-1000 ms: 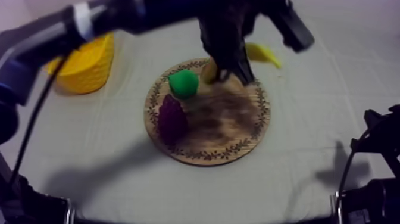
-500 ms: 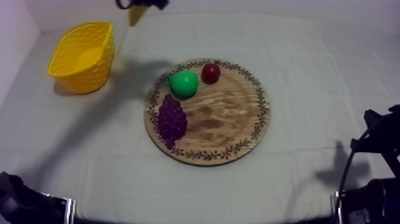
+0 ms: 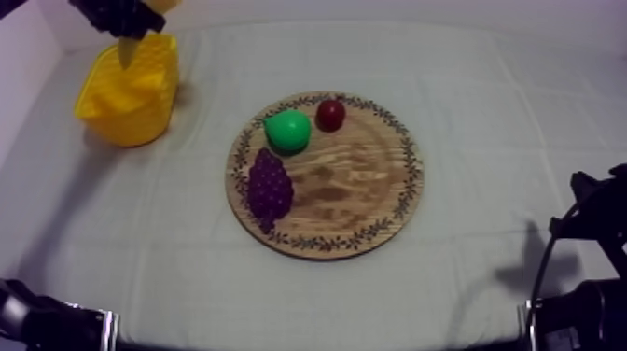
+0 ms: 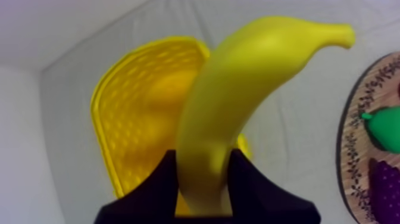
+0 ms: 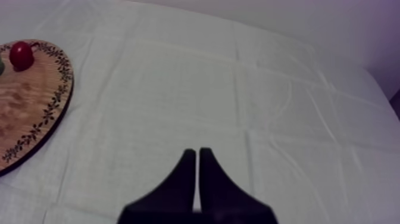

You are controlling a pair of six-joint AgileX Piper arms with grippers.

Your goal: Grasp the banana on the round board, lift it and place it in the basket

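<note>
Left gripper [image 4: 202,164]: jaws clamped on one end of the banana [image 4: 250,83], holding it above the open yellow basket [image 4: 128,119]. Right gripper [image 5: 197,162]: jaws pressed together on nothing, above the cloth [image 5: 238,89] beside the wooden board [image 5: 30,113]. The board carries the pear [image 3: 287,131], grapes [image 3: 269,185] and small red fruit [image 3: 330,114].

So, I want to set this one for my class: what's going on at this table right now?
The left gripper is shut on the banana and holds it over the yellow basket; it has not let go yet. The pear, the grapes and the small red fruit lie on the wooden board. The right gripper is shut on nothing, off to the side of the board.
</note>
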